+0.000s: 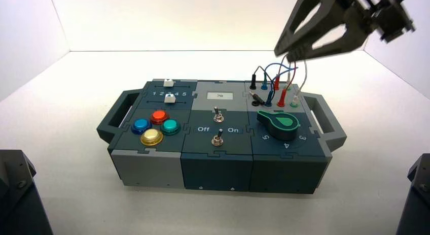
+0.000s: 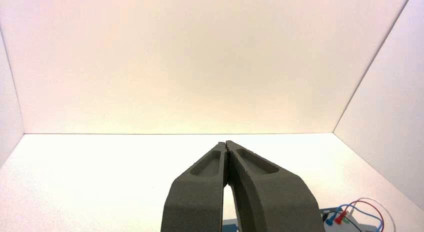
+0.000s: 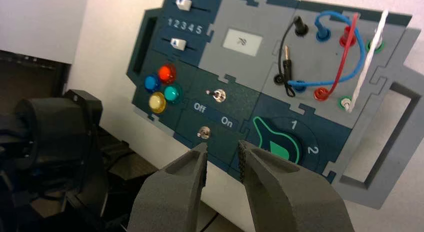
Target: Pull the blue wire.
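1. High view: my open right gripper (image 3: 223,144) was above the box's right end; blue wire (image 3: 320,83) lay below, past the green-black knob (image 3: 280,148).
2. Its smooth, flexible arch ran far-to-near between blue sockets, bulging rightwards; right arm was nearer.
3. Left gripper (image 2: 226,143) waited closed, empty, left of the box.
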`<state>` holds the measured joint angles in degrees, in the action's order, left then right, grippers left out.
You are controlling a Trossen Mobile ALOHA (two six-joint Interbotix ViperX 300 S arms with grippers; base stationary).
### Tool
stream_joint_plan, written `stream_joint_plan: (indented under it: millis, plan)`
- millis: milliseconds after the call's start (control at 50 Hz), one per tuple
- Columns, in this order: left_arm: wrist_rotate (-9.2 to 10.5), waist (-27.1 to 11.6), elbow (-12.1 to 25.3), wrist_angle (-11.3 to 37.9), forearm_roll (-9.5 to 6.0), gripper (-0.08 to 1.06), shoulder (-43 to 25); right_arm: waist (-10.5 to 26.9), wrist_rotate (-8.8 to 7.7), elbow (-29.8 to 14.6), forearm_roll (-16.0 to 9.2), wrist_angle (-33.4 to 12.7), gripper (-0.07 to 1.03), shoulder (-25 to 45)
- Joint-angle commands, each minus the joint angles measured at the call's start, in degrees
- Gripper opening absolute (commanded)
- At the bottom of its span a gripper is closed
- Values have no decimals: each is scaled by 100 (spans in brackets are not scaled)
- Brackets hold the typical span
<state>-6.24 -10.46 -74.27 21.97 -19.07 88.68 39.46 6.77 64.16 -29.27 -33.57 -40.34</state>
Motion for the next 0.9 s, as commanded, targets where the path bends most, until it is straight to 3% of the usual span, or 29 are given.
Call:
stream_joint_plan:
  millis: [20,360,620,900]
  plan:
    - [9,35,79,-70,-9,-3,-97,-79,9,-114,-44,62,35,62]
    - [9,35,88,-70,-9,-3,-97,-1002,-79,70,-35,-35,34,-53]
    - [9,35,88,-70,-9,-3,-88,-1011,-53,-62,-53,-97,34,88]
    - [9,26,88,-79,-9,-3,-62,-1002,-62,-237,-246,-114,34,422]
